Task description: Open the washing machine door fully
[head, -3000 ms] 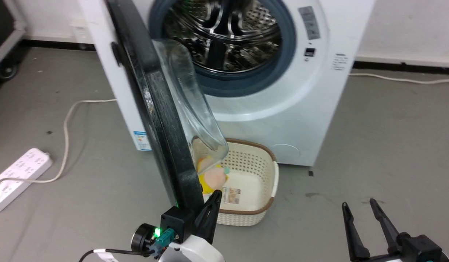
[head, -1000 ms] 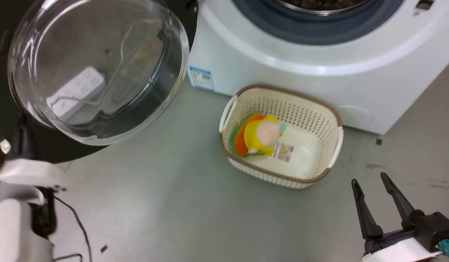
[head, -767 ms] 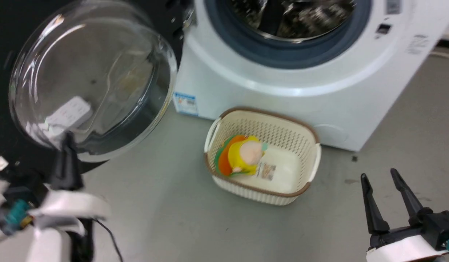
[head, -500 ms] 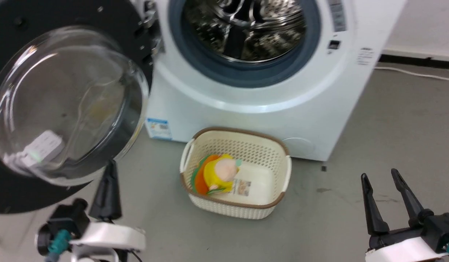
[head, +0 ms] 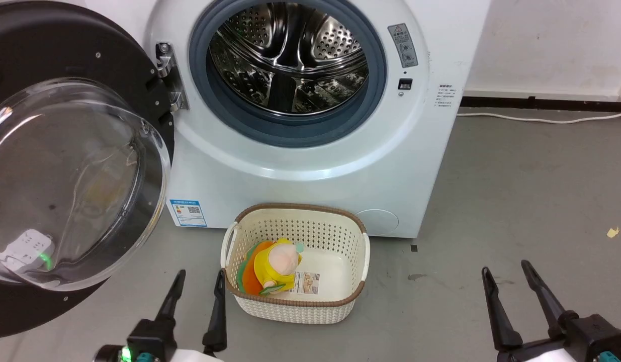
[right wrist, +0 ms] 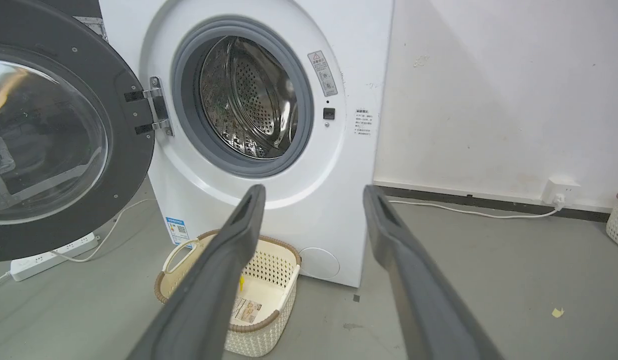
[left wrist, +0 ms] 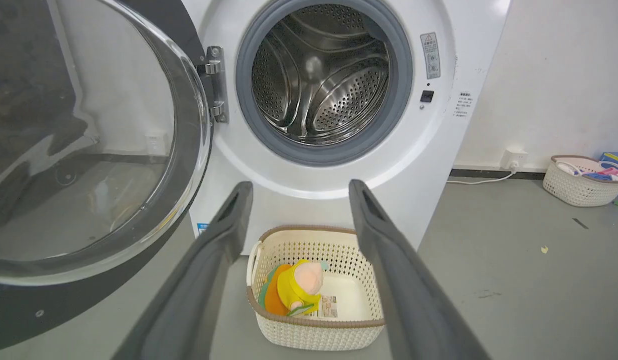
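The white washing machine (head: 310, 166) stands in front of me with its steel drum exposed. The washing machine door (head: 64, 176), black with a bulging glass bowl, is swung wide to the left on its metal hinge (head: 169, 75); it also shows in the left wrist view (left wrist: 88, 150) and the right wrist view (right wrist: 53, 145). My left gripper (head: 199, 274) is open in the air, right of the door's lower edge, touching nothing. My right gripper (head: 506, 266) is open at the lower right, empty.
A cream basket (head: 295, 261) holding a yellow and orange toy (head: 272, 264) sits on the grey floor before the machine. A white power strip (right wrist: 48, 252) and cable lie left of the machine. Another basket (left wrist: 581, 180) stands by the far right wall.
My left gripper has let go of the door and opened, moving clear of it. The door has swung from edge-on to wide open. The head view has shifted up and right.
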Motion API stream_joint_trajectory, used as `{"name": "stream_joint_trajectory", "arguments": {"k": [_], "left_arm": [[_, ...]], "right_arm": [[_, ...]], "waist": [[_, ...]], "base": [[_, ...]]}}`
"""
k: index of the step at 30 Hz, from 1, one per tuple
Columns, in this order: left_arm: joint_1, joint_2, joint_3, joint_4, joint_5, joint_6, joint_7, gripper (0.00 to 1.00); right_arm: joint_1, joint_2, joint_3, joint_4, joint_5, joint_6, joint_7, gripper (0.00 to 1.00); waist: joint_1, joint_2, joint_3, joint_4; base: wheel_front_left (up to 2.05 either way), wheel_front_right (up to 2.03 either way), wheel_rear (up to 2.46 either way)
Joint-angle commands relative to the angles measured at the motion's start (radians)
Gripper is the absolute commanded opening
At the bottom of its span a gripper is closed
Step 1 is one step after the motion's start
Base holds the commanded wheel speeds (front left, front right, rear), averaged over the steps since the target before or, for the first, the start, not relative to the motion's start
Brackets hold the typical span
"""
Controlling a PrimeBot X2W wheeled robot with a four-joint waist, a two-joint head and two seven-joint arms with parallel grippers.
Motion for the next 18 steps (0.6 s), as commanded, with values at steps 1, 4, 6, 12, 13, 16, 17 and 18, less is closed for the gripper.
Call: {"name": "stream_joint_trajectory", "arguments": {"k": [1, 4, 6, 12, 13, 16, 17, 18], "left_arm": [[0.015, -0.004, -0.012, 0.014, 0.013, 0.002, -0.004, 1.0], [0.019, -0.008, -0.023, 0.033, 0.015, -0.001, -0.004, 1.0], [0.017, -0.01, -0.027, 0.043, 0.017, 0.0, -0.004, 1.0], [0.007, -0.014, -0.033, 0.062, 0.019, -0.002, -0.004, 1.0], [0.004, -0.014, -0.033, 0.066, 0.019, -0.003, -0.004, 1.0], [0.0, -0.016, -0.032, 0.072, 0.015, -0.005, -0.004, 1.0], [-0.001, -0.017, -0.031, 0.073, 0.015, -0.006, -0.004, 1.0], [-0.001, -0.017, -0.032, 0.074, 0.016, -0.007, -0.004, 1.0]], "right_arm": [[0.017, 0.006, 0.002, 0.011, 0.01, 0.001, -0.004, 1.0], [0.02, 0.006, 0.002, 0.025, 0.017, 0.001, -0.004, 1.0], [0.018, 0.006, 0.001, 0.032, 0.02, 0.001, -0.004, 1.0], [0.015, 0.006, 0.002, 0.044, 0.025, 0.001, -0.004, 1.0], [0.014, 0.006, 0.003, 0.046, 0.025, 0.001, -0.004, 1.0], [0.012, 0.007, 0.005, 0.052, 0.028, 0.001, -0.004, 1.0], [0.012, 0.007, 0.005, 0.052, 0.029, 0.001, -0.004, 1.0], [0.011, 0.007, 0.005, 0.052, 0.029, 0.001, -0.004, 1.0]], "waist": [[0.0001, 0.0, -0.004, -0.002], [0.0001, 0.0, -0.007, -0.003], [0.0001, 0.0, -0.008, -0.003], [0.0001, 0.0, -0.009, -0.002], [0.0001, 0.0, -0.009, -0.001], [0.0001, 0.0, -0.01, -0.002], [0.0001, 0.0, -0.01, -0.002], [0.0001, 0.0, -0.01, -0.002]], "base": [[0.0, 0.0, 0.0], [0.0, 0.0, 0.0], [0.0, 0.0, 0.0], [0.0, 0.0, 0.0], [0.0, 0.0, 0.0], [0.0, 0.0, 0.0], [0.0, 0.0, 0.0], [0.0, 0.0, 0.0]]}}
